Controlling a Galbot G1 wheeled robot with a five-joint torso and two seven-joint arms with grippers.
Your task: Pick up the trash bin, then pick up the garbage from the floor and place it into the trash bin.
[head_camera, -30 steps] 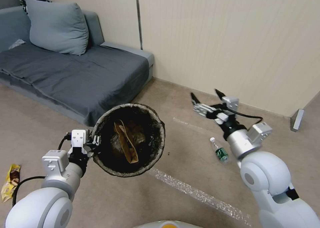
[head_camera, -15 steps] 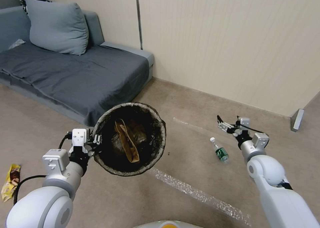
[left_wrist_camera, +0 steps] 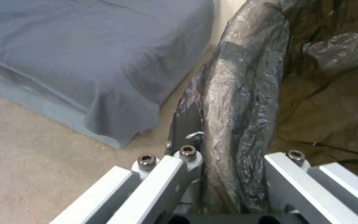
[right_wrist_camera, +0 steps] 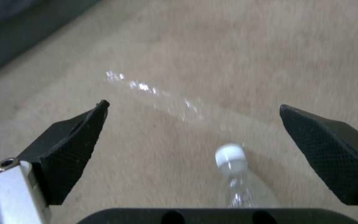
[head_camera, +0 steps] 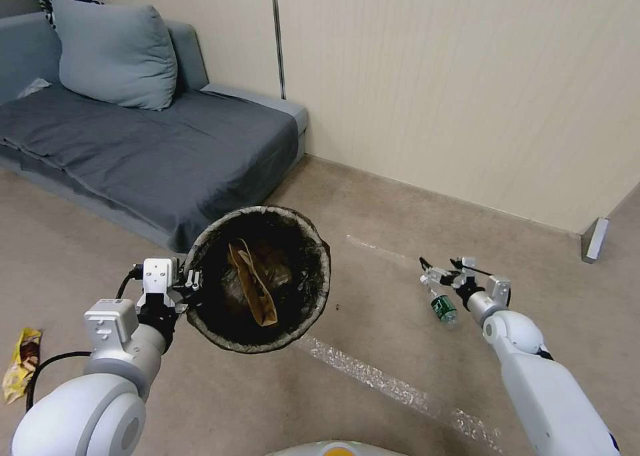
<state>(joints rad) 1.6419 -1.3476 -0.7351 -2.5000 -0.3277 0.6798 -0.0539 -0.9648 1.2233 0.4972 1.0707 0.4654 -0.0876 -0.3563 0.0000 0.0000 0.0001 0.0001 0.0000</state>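
Right gripper (head_camera: 441, 268), jaws spread, hovers over the bottle (head_camera: 440, 304) on the floor while our left gripper (head_camera: 189, 284) clamps the bin (head_camera: 313, 296) rim; next we judge: descend, close.

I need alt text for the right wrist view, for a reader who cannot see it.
The right claw, fingers spread wide open, hangs just above a clear plastic bottle lying on the beige carpet. The bottle's white cap lies between the fingers, nearer one of them.
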